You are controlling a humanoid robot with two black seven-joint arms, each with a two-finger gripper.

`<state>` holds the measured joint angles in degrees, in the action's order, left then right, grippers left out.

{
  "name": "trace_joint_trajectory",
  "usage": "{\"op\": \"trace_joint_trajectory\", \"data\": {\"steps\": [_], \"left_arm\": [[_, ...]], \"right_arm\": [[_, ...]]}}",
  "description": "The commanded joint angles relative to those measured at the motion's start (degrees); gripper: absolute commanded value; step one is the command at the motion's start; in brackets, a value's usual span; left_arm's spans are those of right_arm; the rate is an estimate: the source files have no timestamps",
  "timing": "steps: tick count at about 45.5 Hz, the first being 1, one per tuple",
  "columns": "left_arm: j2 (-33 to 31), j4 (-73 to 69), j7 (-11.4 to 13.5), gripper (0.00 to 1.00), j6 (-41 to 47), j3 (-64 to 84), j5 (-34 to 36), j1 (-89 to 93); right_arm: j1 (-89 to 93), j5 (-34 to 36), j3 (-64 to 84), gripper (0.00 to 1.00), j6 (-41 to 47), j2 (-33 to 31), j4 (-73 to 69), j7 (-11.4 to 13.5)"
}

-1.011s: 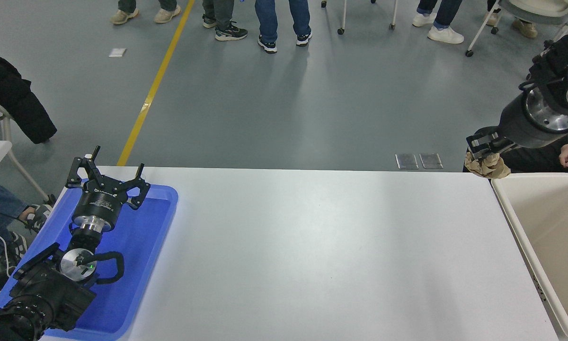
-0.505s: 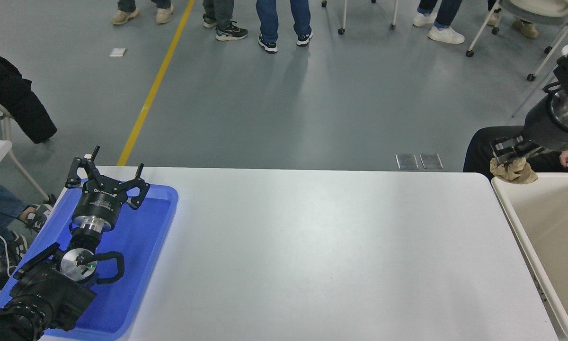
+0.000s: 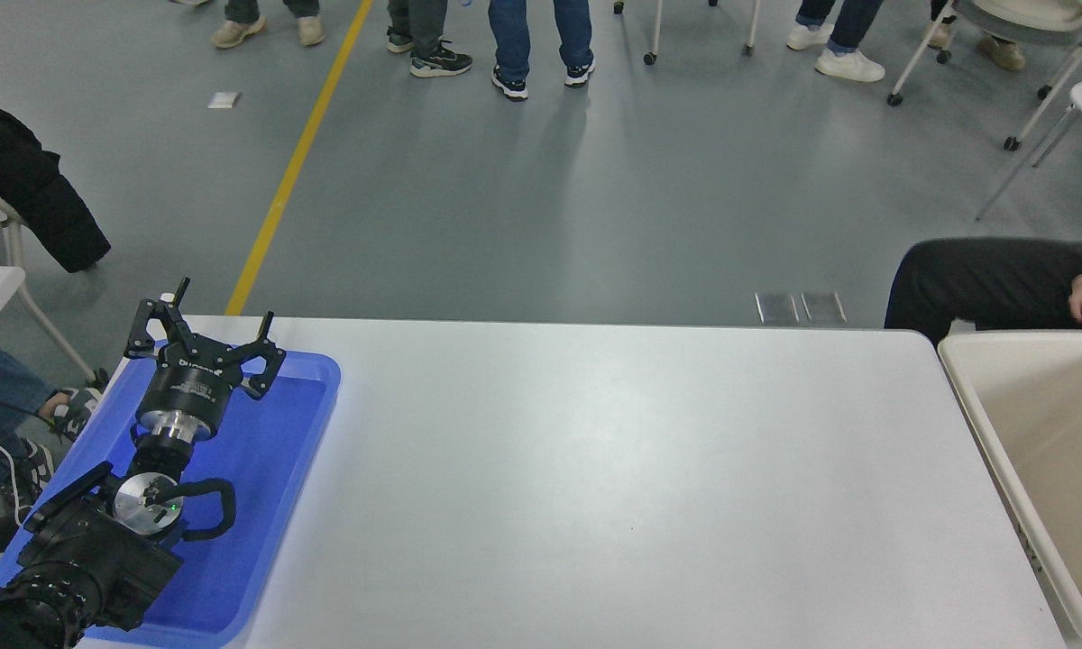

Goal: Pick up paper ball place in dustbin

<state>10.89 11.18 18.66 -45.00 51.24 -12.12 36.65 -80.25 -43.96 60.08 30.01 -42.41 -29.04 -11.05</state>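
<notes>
1. We are watching our right arm leave the picture: a second ago it was hanging at 2 o'clock with the paper ball pinched in its pincer just beyond the dustbin's point(image 3: 965, 379) far corner; half a second ago it was over the far rim; now only a dark sliver and a tan speck are showing at the right edge, at 3 o'clock.
2. We are judging that the ball is being carried over the bin's opening, so the drop is probably close.
3. We cannot tell how far the right pincer is open, nor whether it is gripping the ball.
4. The ball is almost wholly out of view, so its look cannot be judged now.
5. Our left pincer point(image 3: 206, 335) is parked wide open and empty over the blue tray point(image 3: 270, 451) at 8 o'clock on the bench point(image 3: 595, 469).
</notes>
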Motion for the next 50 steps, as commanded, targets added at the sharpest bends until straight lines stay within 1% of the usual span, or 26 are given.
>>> {"op": "trace_joint_trajectory", "data": {"steps": [1, 5, 13, 17, 20, 26, 31, 32, 33, 34, 35, 36, 50], "left_arm": [[0.1, 0.0, 0.1, 1.0, 0.0, 0.0, 0.0, -0.1], [0.1, 0.0, 0.1, 1.0, 0.0, 0.0, 0.0, -0.1], [0.1, 0.0, 0.1, 1.0, 0.0, 0.0, 0.0, -0.1], [0.1, 0.0, 0.1, 1.0, 0.0, 0.0, 0.0, -0.1], [0.1, 0.0, 0.1, 1.0, 0.0, 0.0, 0.0, -0.1], [0.1, 0.0, 0.1, 1.0, 0.0, 0.0, 0.0, -0.1], [0.1, 0.0, 0.1, 1.0, 0.0, 0.0, 0.0, -0.1], [0.1, 0.0, 0.1, 1.0, 0.0, 0.0, 0.0, -0.1], [0.1, 0.0, 0.1, 1.0, 0.0, 0.0, 0.0, -0.1], [0.1, 0.0, 0.1, 1.0, 0.0, 0.0, 0.0, -0.1], [0.1, 0.0, 0.1, 1.0, 0.0, 0.0, 0.0, -0.1], [0.1, 0.0, 0.1, 1.0, 0.0, 0.0, 0.0, -0.1], [0.1, 0.0, 0.1, 1.0, 0.0, 0.0, 0.0, -0.1]], "right_arm": [[18.9, 2.8, -7.6, 0.0, -5.8, 1.4, 12.2, -0.8], [23.4, 5.5, -8.7, 0.0, -8.1, 3.1, 14.2, -0.5], [32.7, 14.9, -9.3, 0.0, -11.7, 7.9, 19.2, -0.1], [35.4, 18.2, -9.2, 0.03, -13.3, 9.9, 20.8, 0.5], [36.4, 19.4, -9.3, 0.04, -13.8, 10.6, 21.2, 0.5], [37.2, 19.7, -9.6, 0.05, -14.8, 10.9, 21.2, 0.5], [37.2, 19.7, -11.1, 0.12, -16.1, 11.8, 21.2, 0.5], [37.2, 19.6, -11.4, 0.15, -16.2, 11.9, 21.3, 0.6], [37.2, 19.7, -11.6, 0.21, -16.2, 11.9, 21.4, 0.6], [37.1, 19.7, -11.6, 0.41, -16.2, 11.9, 21.4, 0.6], [37.1, 19.7, -11.7, 0.77, -16.4, 11.9, 21.5, 0.6], [37.0, 19.7, -11.8, 1.0, -16.5, 12.0, 21.6, 0.6], [36.1, 20.1, -12.8, 1.0, -16.6, 11.9, 21.9, 0.6]]}}
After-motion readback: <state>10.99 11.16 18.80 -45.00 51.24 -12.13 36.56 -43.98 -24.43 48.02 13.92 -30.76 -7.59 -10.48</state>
